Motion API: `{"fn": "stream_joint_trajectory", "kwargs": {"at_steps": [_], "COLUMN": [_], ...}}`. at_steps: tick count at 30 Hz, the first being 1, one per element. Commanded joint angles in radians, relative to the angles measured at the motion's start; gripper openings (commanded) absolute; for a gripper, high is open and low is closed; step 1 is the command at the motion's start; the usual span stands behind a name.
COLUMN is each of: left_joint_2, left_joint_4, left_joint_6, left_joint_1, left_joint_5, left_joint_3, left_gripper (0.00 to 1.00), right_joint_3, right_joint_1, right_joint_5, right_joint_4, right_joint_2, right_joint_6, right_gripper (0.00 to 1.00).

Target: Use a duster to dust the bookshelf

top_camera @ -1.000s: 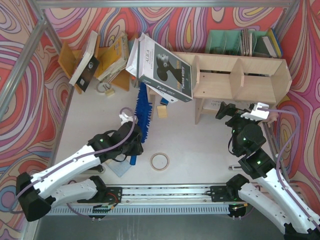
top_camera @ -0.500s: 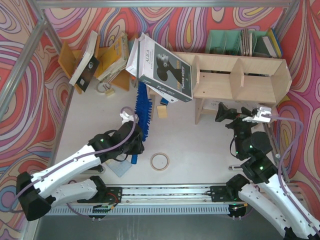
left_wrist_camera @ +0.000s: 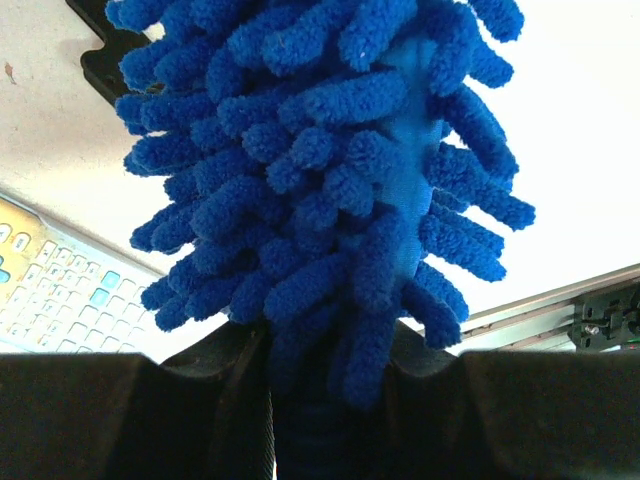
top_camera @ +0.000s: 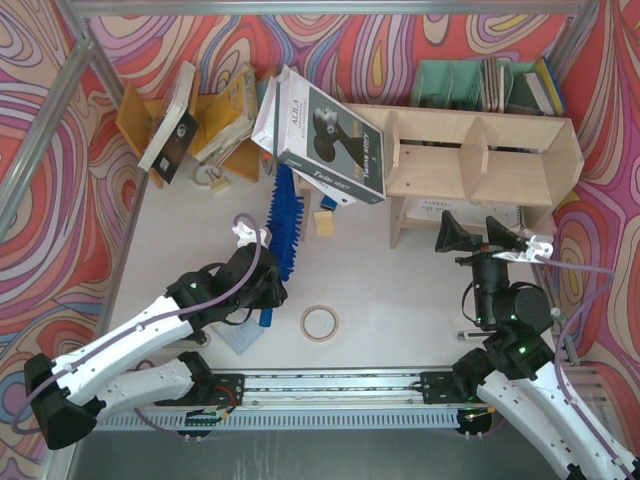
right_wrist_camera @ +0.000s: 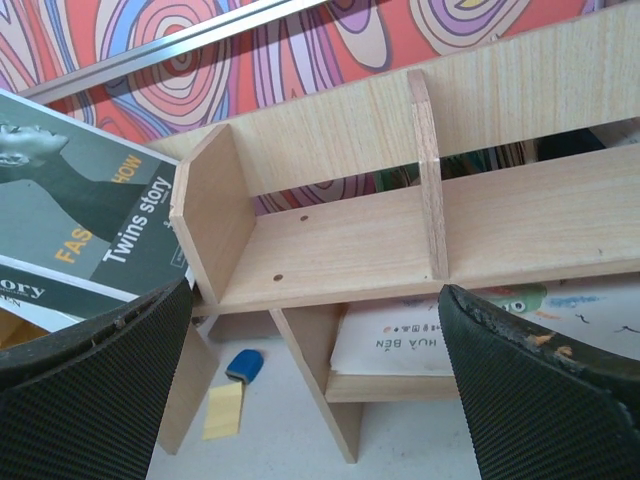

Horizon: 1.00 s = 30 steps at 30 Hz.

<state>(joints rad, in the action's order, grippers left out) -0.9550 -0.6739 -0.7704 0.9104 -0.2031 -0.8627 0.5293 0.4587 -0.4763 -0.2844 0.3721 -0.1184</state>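
Left jaws clamp the duster point(top_camera: 285, 220) over the white table point(top_camera: 400, 292) (swirl-patterned walls point(top_camera: 60, 150)); right jaws gape empty.

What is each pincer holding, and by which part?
Left pincer grips the duster by its handle, just below the fluff; right pincer holds nothing.

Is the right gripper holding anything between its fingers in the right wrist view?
No, the right gripper stands wide open, and only the bookshelf behind shows in the gap.
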Motion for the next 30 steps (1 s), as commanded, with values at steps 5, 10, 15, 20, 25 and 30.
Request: {"fn": "stream_joint_trajectory", "kwargs": {"at_steps": [5,10,15,20,25,30], "left_joint_2": [-0.03,-0.144,-0.11,-0.032,-0.09,-0.169], "left_joint_4": [0.118,0.097,0.08,0.087,0.123,0.151], "left_joint_6": [0.036,0.043,0.071,0.083,0.042,0.013], "left_joint_1": [0.013,0.012,0.011,0.011,0.01,0.013], "left_joint_5": [0.035,0.095,0.059,0.049,0.089,0.142], "left_joint_3": [0.057,0.016,-0.015,-0.021,0.047,0.089], "left_gripper": [0.0,0.0,0.0,0.0,0.0,0.0], "right_joint_3": [-0.075,-0.082,-0.087,-0.086,-0.079,-0.075], "right_joint_1": [0.001,0.002,0.001,0.001,0.001,0.002], "right_joint_5": [-0.02,-0.021,-0.024,-0.022,-0.021,-0.022], "right_joint_4": [-0.169,-0.179,-0.181,-0.177,-0.166,-0.159], "right_joint_2": [-0.076,-0.08,-0.093,-0.087,-0.088,-0.087], "right_joint_6": [0.047,0.051,0.051,0.048,0.046,0.045], "right_gripper": [0.99,0.99,0.99,0.99,0.99,0.99]}}
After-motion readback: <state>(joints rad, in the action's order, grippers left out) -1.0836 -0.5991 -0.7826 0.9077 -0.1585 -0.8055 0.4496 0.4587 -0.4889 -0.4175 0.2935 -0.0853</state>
